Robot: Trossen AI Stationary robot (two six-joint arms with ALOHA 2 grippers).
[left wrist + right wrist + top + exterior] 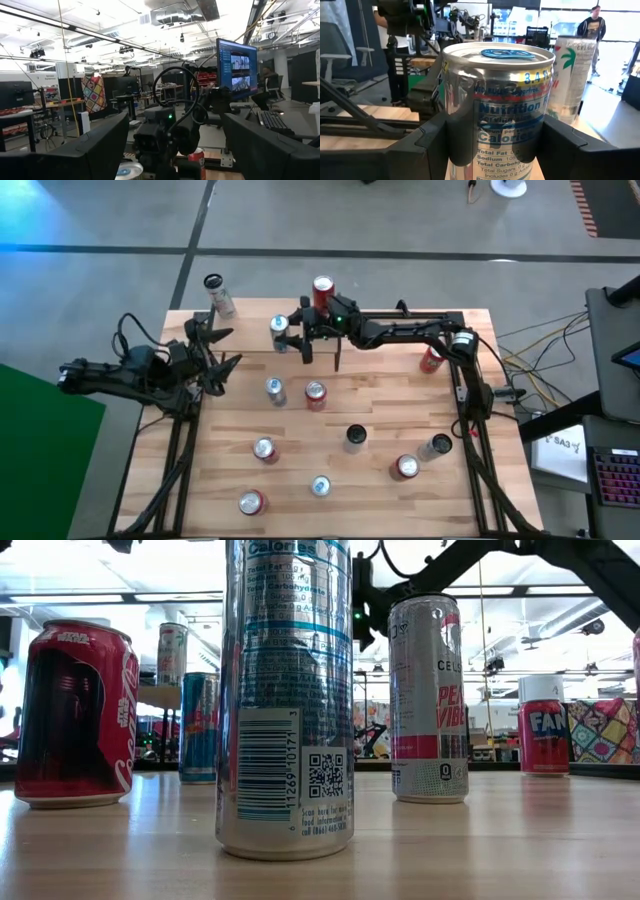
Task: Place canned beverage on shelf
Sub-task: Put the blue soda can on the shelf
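Observation:
My right gripper (288, 332) reaches across the far part of the table and is part open around a silver and blue canned beverage (280, 328), which fills the right wrist view (495, 110). My left gripper (222, 350) waits open at the table's left side with nothing between its fingers (175, 150). In the low view the shelf (148, 696) shows far back on the left as a raised light board. One can (172, 652) stands on it. A big can in front hides the can at my right gripper in that view. My right gripper has the can's round side wall (451, 135) between its two fingers, one on each side, a little below the top rim. The fingers lie about level and come from the table's right side. The can stands upright, lid up. Its base is out of view.
Several other cans stand about the table: a red one (322, 292) at the far edge, two (275, 390) (315, 394) in the middle, more toward the near edge. A white can with a palm print (572, 75) stands just beyond the can at my right gripper. A person (594, 20) stands in the room behind.

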